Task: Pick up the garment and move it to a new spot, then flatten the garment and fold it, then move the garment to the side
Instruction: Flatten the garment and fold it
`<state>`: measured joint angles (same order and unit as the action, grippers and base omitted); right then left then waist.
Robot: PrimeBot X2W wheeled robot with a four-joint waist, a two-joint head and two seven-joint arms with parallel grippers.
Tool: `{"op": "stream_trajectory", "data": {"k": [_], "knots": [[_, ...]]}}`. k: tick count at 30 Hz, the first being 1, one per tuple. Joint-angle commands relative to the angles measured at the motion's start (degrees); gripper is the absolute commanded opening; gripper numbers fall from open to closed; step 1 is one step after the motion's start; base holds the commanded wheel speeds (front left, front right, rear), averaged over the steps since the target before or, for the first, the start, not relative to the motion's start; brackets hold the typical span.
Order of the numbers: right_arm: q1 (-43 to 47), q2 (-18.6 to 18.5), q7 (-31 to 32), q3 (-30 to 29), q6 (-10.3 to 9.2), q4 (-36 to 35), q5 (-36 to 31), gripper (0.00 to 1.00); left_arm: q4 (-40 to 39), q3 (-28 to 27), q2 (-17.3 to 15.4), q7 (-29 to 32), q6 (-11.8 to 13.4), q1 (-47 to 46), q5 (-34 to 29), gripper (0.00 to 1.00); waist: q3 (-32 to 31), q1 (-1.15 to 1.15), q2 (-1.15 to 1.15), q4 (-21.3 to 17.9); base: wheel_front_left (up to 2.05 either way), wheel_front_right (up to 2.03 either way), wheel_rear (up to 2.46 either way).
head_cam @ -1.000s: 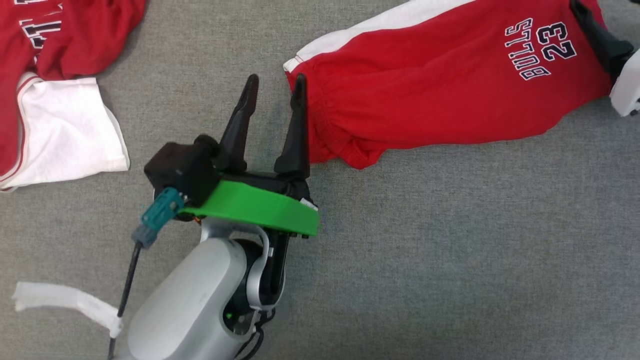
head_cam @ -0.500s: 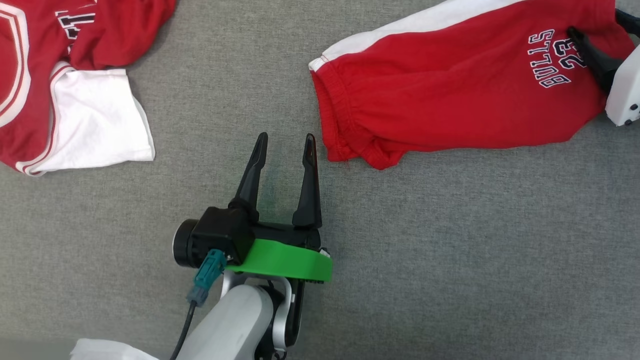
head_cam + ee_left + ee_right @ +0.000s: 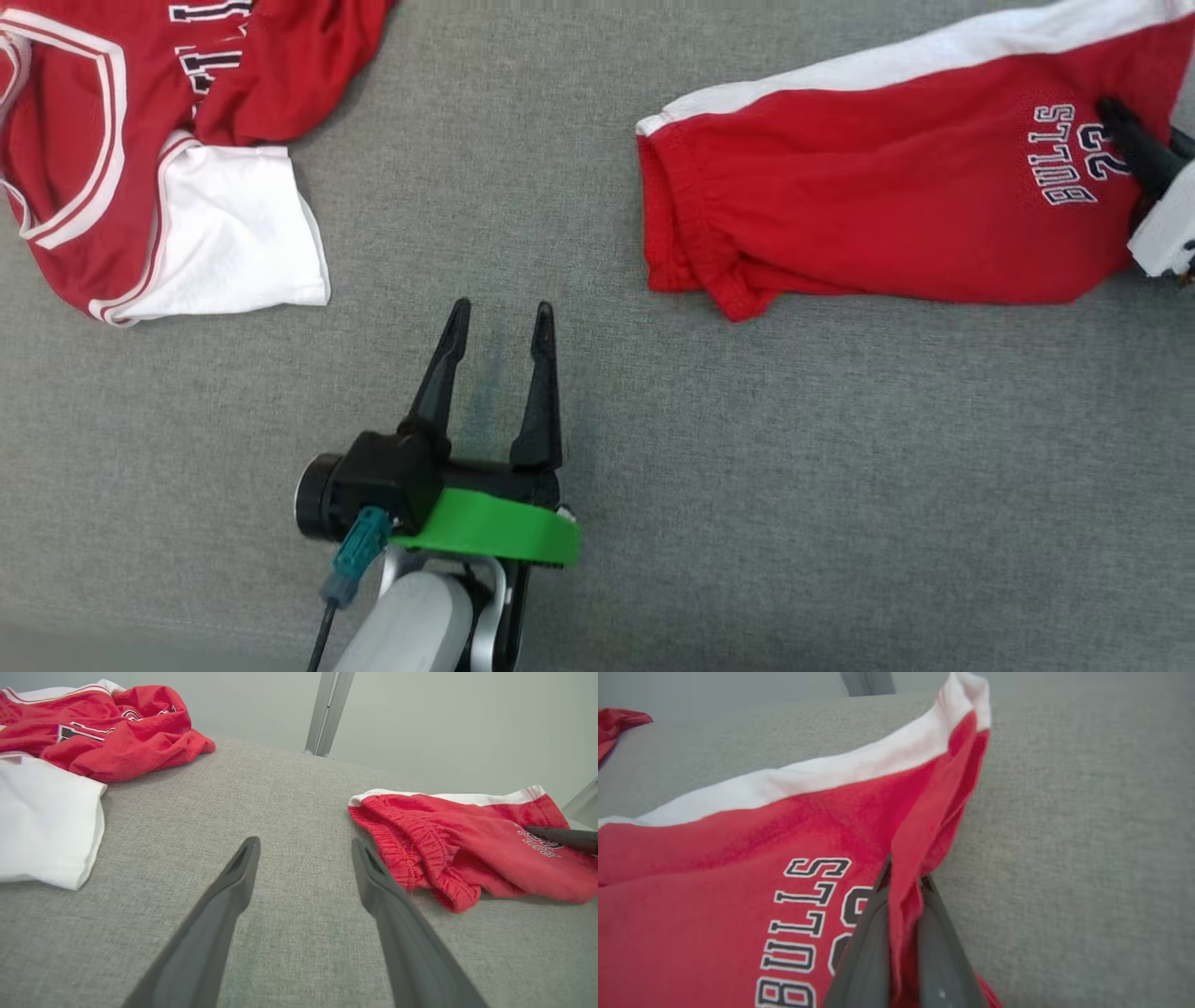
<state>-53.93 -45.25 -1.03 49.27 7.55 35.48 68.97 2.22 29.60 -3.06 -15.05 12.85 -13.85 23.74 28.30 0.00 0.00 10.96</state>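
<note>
The garment is a pair of red shorts (image 3: 887, 224) with a white side stripe and "BULLS 23" lettering, lying flattish at the upper right of the grey surface. My right gripper (image 3: 1116, 117) is at its right end, beside the lettering. In the right wrist view the right gripper (image 3: 903, 872) is shut, with a fold of the shorts (image 3: 714, 858) pinched upright between its fingers. My left gripper (image 3: 501, 306) stands open over bare grey cloth, left of and below the elastic waistband. In the left wrist view the left gripper (image 3: 306, 842) is apart from the shorts (image 3: 467, 849).
A red and white jersey (image 3: 140, 187) lies crumpled at the upper left, also the jersey (image 3: 70, 742) in the left wrist view. The grey fabric surface (image 3: 747, 467) spreads between and in front of both garments. A metal post (image 3: 327, 714) rises behind the far edge.
The head camera has shifted. My left gripper has drawn back from the waistband it stood against. My right gripper has shut on the shorts' edge.
</note>
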Motion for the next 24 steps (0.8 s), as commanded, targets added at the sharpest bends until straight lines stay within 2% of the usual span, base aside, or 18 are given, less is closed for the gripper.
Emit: {"op": "stream_trajectory", "data": {"k": [1,8,12,17,20,24], "knots": [[2.58,-0.18,-0.99,-1.09,-0.12,0.37,2.23,0.00,0.26,-1.09,-0.11,-0.17,-0.95,2.05,-1.30,1.00,-3.91,0.00,0.00,-2.09,0.00,0.00,0.00],[12.88,-2.00,-4.20,-6.86,-0.11,5.64,11.84,0.00,1.46,-6.56,0.02,-0.17,-6.63,10.34,-4.77,1.00,-11.43,0.00,0.00,-6.02,0.00,0.00,0.00],[14.74,-4.20,-5.68,-9.83,-0.11,10.81,14.50,0.00,1.42,-8.05,0.10,-0.17,-8.19,12.69,-4.97,1.00,-13.08,0.00,0.00,-6.45,0.00,0.00,0.00],[11.74,-5.67,-5.31,-11.89,-0.09,14.34,15.01,0.00,0.97,-7.43,0.11,-0.17,-8.35,14.51,-3.43,1.00,-14.61,0.00,0.00,-6.47,0.00,0.00,0.00],[9.16,-3.42,-3.99,-10.86,-0.08,13.91,13.41,0.00,1.12,-6.58,0.12,-0.17,-8.05,14.90,-2.59,1.00,-14.79,0.00,0.00,-6.71,0.00,0.00,0.00],[4.23,2.15,-2.70,-8.83,-0.08,14.68,10.04,0.00,1.92,-5.15,0.11,-0.17,-8.00,13.95,-1.84,1.00,-13.88,0.00,0.00,-6.87,0.00,0.00,0.00]]}}
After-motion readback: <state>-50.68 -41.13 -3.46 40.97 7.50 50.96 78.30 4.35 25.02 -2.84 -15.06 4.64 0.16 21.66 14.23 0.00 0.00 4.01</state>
